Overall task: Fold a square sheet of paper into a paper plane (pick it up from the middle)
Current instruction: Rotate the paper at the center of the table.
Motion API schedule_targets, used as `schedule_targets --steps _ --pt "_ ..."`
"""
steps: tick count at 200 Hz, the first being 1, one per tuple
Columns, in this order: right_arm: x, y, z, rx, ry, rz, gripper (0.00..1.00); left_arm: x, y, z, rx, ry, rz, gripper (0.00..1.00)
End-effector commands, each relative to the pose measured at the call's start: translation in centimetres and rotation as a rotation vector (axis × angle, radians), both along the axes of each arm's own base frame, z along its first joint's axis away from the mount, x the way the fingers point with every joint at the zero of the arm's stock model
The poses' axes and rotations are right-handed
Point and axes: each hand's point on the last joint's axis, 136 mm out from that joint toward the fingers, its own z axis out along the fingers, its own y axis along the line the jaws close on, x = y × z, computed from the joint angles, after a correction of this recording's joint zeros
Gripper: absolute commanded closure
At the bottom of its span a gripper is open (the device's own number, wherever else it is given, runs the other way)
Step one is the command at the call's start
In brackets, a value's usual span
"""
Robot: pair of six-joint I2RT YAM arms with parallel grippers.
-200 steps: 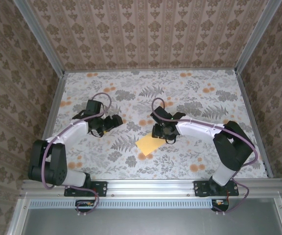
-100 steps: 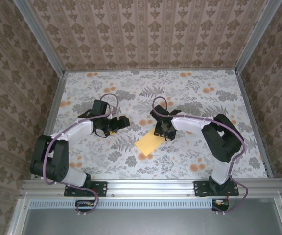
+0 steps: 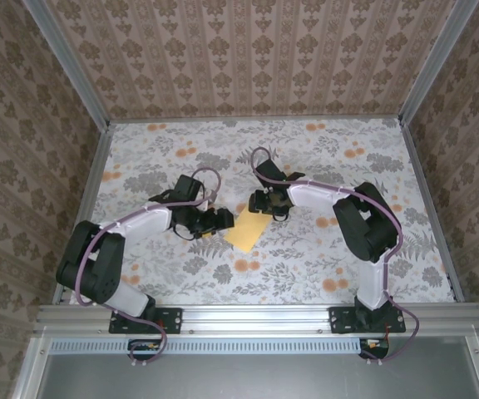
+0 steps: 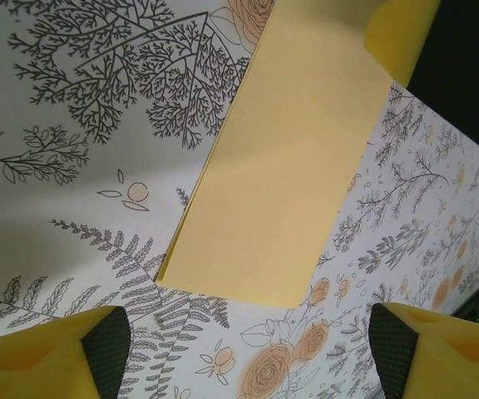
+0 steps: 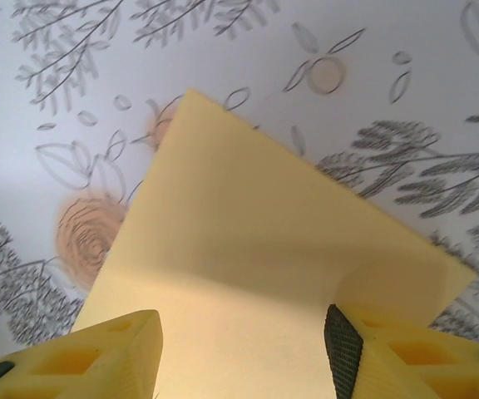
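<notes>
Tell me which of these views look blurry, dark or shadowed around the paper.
Top external: sharp and evenly lit, no glare, the paper small. Left wrist: crisp print and paper edges, dark upper-right corner. Right wrist: softer, print slightly blurred, a shadow across the paper's lower part.

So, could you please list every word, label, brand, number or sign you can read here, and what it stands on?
None: no readable text anywhere. The sheet of paper is plain pale yellow; the table cover bears just printed leaves and orange flowers; the wall has an ornamental pattern without letters.
</notes>
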Motion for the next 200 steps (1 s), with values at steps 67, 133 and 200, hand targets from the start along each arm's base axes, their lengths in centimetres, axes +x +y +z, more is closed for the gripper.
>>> schedule_targets --steps 67,133,200 --pt "-7.7 6.7 0.3 0.122 0.136 0.13 0.64 1.9 4.6 -1.0 0.067 0.025 0.23 0.26" --pt "-13.1 4.4 -2.9 0.021 0.283 0.218 0.65 1.9 3.9 -0.8 0.033 0.021 0.231 0.23" --pt "-10.1 3.4 1.9 0.03 0.085 0.157 0.61 0.6 2.1 -0.2 0.032 0.034 0.137 0.21"
